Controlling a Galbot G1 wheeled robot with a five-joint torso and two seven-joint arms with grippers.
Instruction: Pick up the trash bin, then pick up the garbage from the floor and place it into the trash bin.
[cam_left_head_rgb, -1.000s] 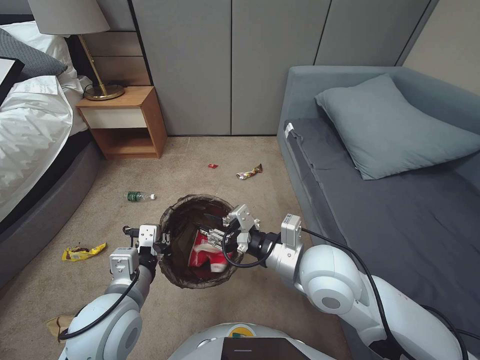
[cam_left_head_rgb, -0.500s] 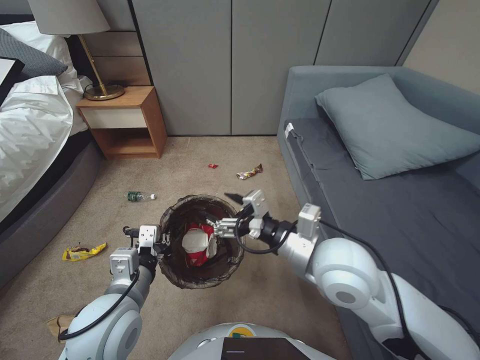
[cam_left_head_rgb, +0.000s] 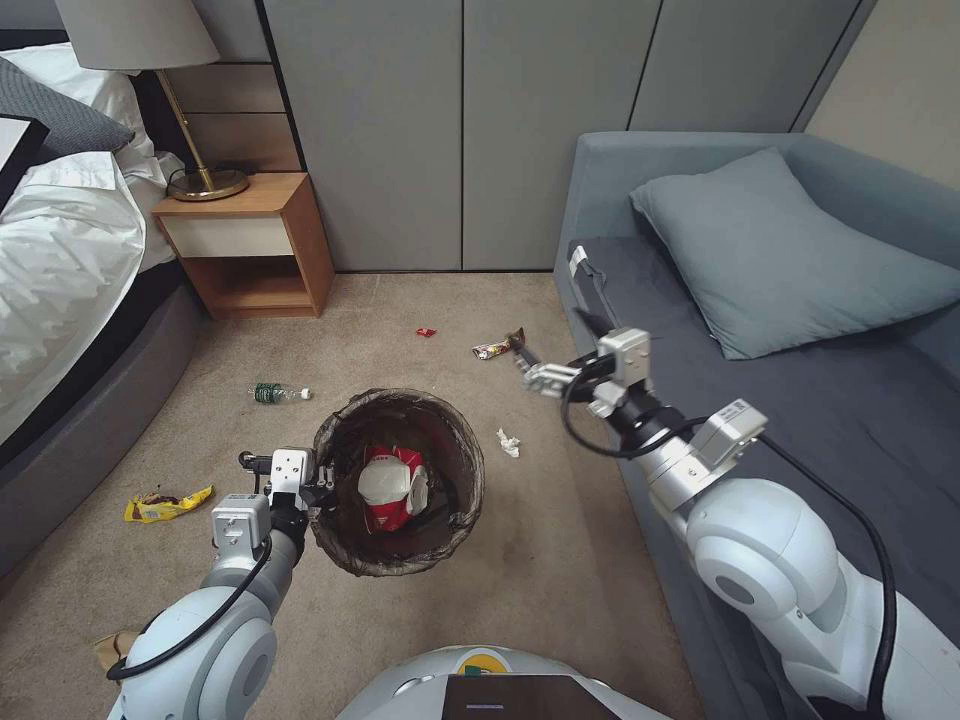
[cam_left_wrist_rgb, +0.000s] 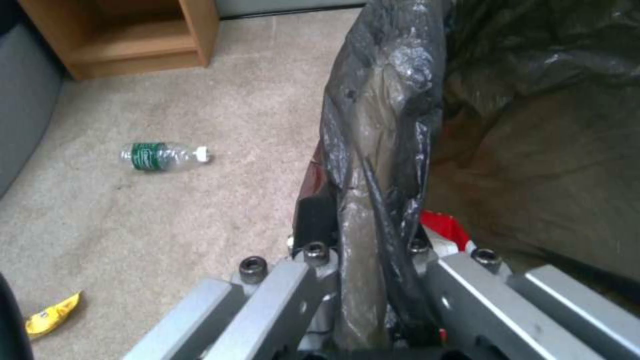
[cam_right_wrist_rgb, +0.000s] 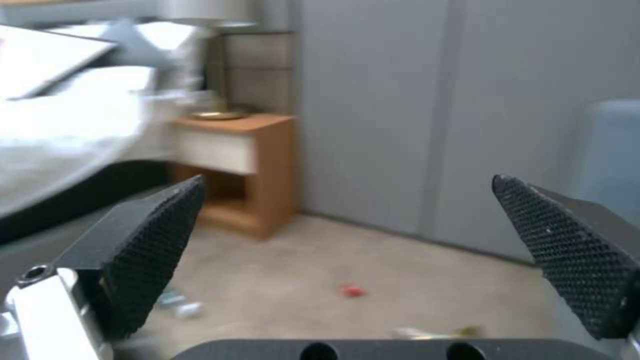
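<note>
Gripping the dark-lined trash bin (cam_left_head_rgb: 400, 480), left hand (cam_left_head_rgb: 318, 490) holds its rim

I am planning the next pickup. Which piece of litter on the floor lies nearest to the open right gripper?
The brown-and-yellow candy wrapper, just beside the right gripper. The white crumpled scrap, red wrapper and bottle lie farther off.

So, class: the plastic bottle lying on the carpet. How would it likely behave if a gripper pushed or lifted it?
The plastic bottle lies on its side, so a push would probably roll it. It looks clear and near empty, so likely light, and its thin walls may dent when squeezed.
</note>
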